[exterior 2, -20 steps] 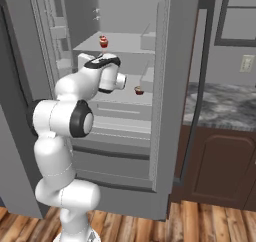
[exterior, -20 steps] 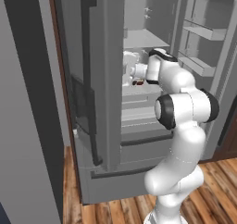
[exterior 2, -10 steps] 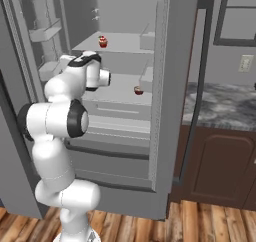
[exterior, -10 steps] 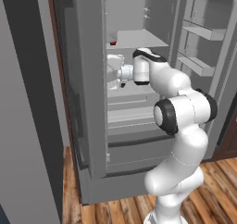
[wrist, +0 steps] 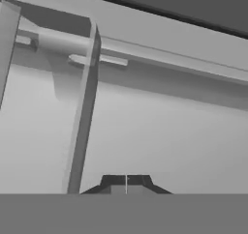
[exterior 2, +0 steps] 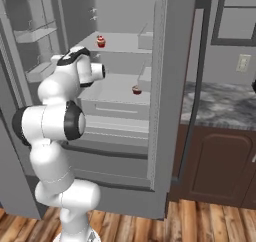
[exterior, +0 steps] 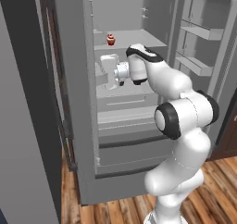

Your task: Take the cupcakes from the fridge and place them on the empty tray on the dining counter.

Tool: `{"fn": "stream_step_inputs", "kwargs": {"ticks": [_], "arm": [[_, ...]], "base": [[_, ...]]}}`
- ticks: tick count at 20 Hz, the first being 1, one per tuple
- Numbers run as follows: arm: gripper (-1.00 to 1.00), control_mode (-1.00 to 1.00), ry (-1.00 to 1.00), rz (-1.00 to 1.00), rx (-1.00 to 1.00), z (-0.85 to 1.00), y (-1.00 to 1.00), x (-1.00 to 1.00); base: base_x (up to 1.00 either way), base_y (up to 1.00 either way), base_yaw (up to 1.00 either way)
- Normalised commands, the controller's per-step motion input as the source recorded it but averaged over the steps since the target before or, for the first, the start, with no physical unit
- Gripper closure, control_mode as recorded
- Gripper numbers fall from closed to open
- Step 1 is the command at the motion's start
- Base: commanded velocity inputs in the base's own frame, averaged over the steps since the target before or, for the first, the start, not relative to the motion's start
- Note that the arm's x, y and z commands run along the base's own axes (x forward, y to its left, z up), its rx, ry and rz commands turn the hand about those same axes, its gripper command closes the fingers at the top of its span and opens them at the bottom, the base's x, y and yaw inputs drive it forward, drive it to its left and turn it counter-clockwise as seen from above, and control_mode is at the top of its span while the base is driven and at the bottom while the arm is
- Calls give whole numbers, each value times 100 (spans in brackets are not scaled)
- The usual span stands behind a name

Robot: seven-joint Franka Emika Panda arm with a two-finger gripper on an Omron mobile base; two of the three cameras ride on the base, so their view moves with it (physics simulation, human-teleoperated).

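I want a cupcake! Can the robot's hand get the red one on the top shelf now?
Probably yes. The fridge is open and the red cupcake sits alone up front. But the gripper is shut and lower down, facing the fridge's side, so it must lift, turn and open.

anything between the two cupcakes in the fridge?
The upper shelf: red-topped cupcake sits on it, the tan-topped cupcake on the shelf below. Right base view shows it.

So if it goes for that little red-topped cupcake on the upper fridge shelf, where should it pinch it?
Probably low on the dark wrapper of the red-topped cupcake, coming in level from the open front of the fridge. It stands upright and alone on the shelf, and its topping looks soft. The gripper is shut now, so it would have to open first.
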Motion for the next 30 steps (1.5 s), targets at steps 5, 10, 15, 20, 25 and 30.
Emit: {"fn": "stream_step_inputs", "kwargs": {"ticks": [5,10,15,20,25,30], "arm": [[100,-100,-1,1,-3,-15,63,-14],[100,-100,-3,1,-7,69,-39,-25],[100,-100,5,-1,-25,55,-100,-20],[100,-100,0,-4,-41,7,-97,-57],[100,-100,0,-5,-50,0,-90,-69],[100,-100,-10,-17,-48,-15,-25,-96]], "base": [[0,0,0],[0,0,0],[0,0,0],[0,0,0],[0,0,0],[0,0,0]]}}
